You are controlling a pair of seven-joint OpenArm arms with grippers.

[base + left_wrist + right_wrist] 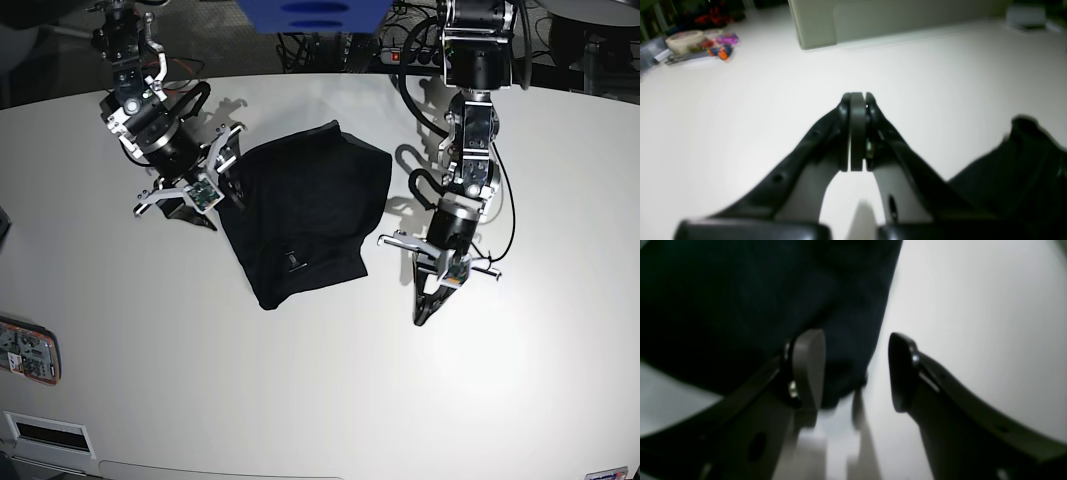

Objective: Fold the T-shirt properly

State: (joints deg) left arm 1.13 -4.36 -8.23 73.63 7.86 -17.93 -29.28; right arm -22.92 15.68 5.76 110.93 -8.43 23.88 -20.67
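On the pale tabletop (330, 390), between the two arms, lies the T-shirt (310, 200), black and irregular in outline. Its surface shows creases, and a small label (293, 261) is visible on the part nearer the bottom of the base view. At the right arm's side, the right gripper (857, 370) is found with its fingers spread. In the right wrist view, one finger overlaps the edge of the dark fabric and the other stands over bare table; nothing is seen pinched between them. The overlapping finger does not touch the cloth. At the opposite side, the left gripper (856, 133) is pressed together, nothing visible in its grasp. It stands apart from the garment, above bare table. Toward the upper left of the left wrist view, a roll of tape (686, 41) is noted, blurred, near other small articles. Along the base view's left edge sits a patterned tray (29, 350).
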